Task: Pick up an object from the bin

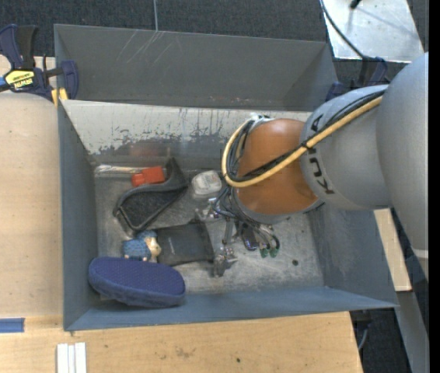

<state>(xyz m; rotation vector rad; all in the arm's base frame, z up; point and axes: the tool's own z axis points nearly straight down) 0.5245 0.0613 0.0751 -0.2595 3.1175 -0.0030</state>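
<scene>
My gripper (221,264) reaches down under the orange cover to the bin floor near the middle front, its tip right beside the right edge of a flat black square pad (183,245). A small silvery round thing (205,183) lies just behind the gripper. A black curved mesh-faced piece (148,203) lies to the left of it. Nothing shows between the fingers.
A dark blue oval cushion (136,280) rests in the front left corner, with a small blue and tan figure (141,246) behind it. An orange block (148,176) lies near the back wall on the left. The arm and its orange cover fill the bin's right half.
</scene>
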